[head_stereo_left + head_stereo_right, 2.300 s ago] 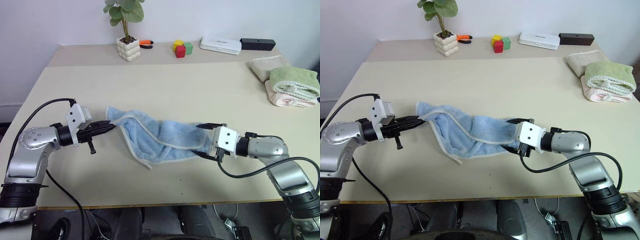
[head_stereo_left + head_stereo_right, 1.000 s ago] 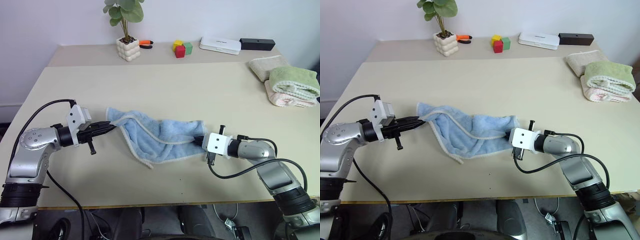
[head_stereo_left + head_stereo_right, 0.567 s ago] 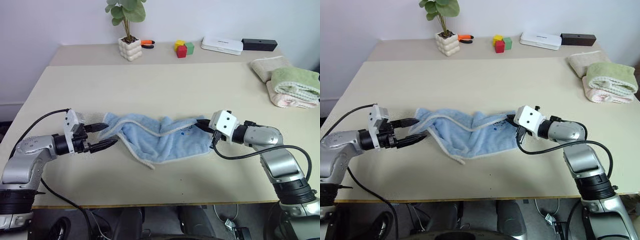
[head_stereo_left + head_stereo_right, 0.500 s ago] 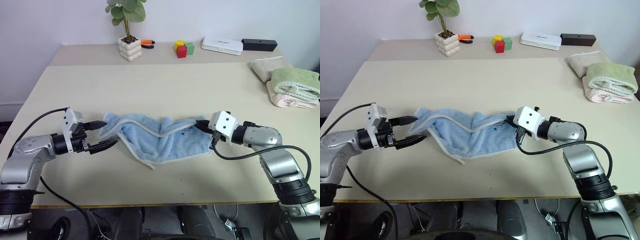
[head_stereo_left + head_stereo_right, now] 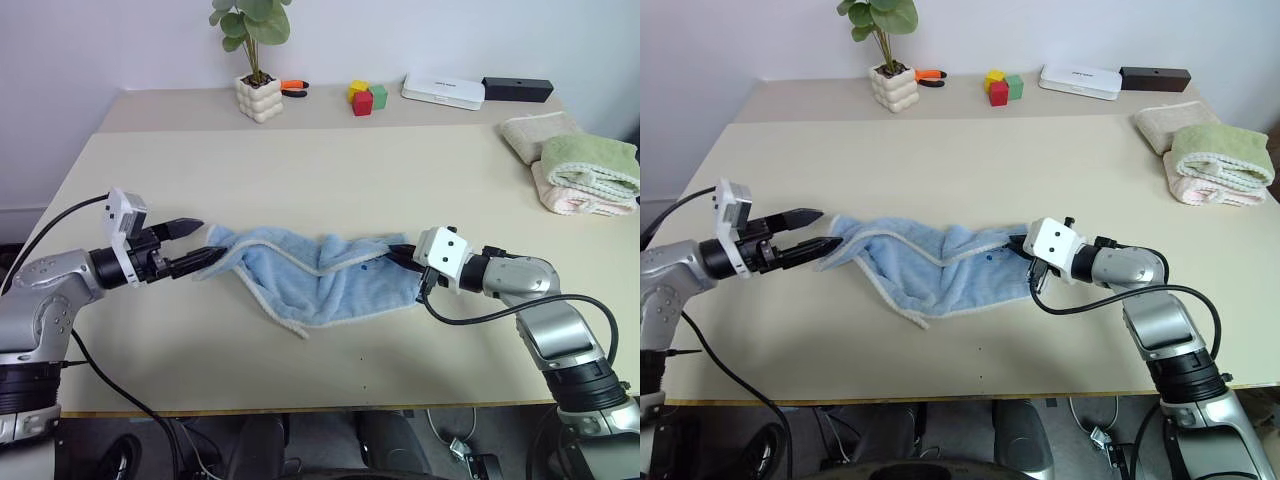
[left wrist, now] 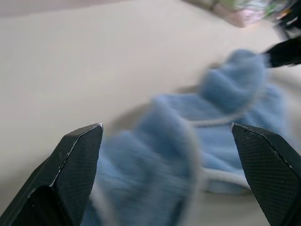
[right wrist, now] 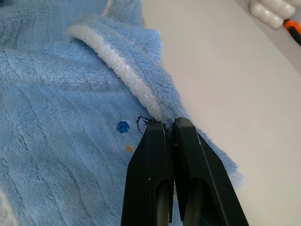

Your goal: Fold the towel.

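Observation:
The light blue towel [image 5: 320, 278] lies bunched in a long strip across the table's middle, its pale hem twisting over the top. My left gripper [image 5: 208, 240] is open at the towel's left end, with one finger above the corner and the other beside it. Between its spread fingertips [image 6: 82, 150] the left wrist view shows blue cloth [image 6: 155, 155]. My right gripper [image 5: 402, 253] is shut on the towel's right edge. In the right wrist view its fingers [image 7: 181, 141] pinch the white hem [image 7: 127, 75] next to a small dark embroidered mark [image 7: 123, 126].
Beige, green and pink folded towels [image 5: 583, 172] are stacked at the table's right edge. Along the back stand a potted plant [image 5: 257, 96], an orange-handled tool [image 5: 293, 87], coloured blocks [image 5: 366, 97], a white box [image 5: 443, 90] and a black box [image 5: 515, 88].
My left gripper has let go of the towel's left corner, opened wide and drawn back to the left. My right gripper, open before, has closed on the right edge.

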